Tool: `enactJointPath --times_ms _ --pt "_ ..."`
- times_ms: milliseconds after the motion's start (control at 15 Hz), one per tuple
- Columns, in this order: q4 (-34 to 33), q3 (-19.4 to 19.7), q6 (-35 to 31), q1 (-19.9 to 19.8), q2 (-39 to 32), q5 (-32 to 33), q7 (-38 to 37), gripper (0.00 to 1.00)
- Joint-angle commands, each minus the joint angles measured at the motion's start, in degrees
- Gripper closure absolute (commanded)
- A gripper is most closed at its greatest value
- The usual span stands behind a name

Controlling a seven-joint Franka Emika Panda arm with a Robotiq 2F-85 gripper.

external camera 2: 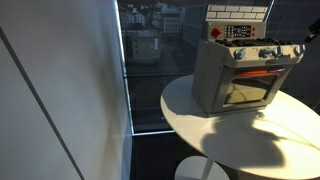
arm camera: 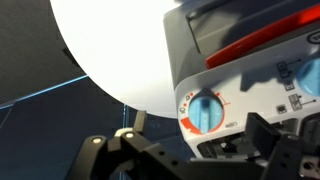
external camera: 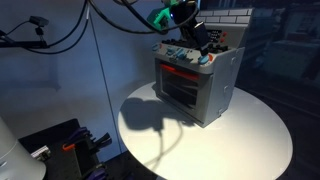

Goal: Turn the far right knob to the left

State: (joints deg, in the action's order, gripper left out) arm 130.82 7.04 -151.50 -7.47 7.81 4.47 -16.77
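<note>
Hovering end effector [arm camera: 200,146], jaws spread, empty; the far right knob [arm camera: 205,110] lies dead ahead, centred between them, seemingly just short of contact.

Grey toy stove [external camera 2: 215,80] on round white table [external camera 2: 200,135], end effector [external camera 2: 300,49] at knob row [external camera 2: 262,54]

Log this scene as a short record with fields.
setting: grey toy stove on a round white table
target: far right knob, pale blue, at the end of the row
gripper: gripper open, close to the knob, not gripping it
other knobs: more blue knobs along the same row
oven front: red bar under the knob row
</note>
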Motion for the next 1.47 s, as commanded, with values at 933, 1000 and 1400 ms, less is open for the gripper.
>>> enactJointPath --times_ms 933,1000,1400 --pt "-5.78 -0.35 49.03 -1.22 10.39 -1.83 7.64 0.00" --pt "-6.11 -0.37 50.06 -1.25 10.44 -1.49 7.46 0.00" --pt "-5.36 -0.02 49.79 -0.90 10.42 -1.97 8.10 0.00"
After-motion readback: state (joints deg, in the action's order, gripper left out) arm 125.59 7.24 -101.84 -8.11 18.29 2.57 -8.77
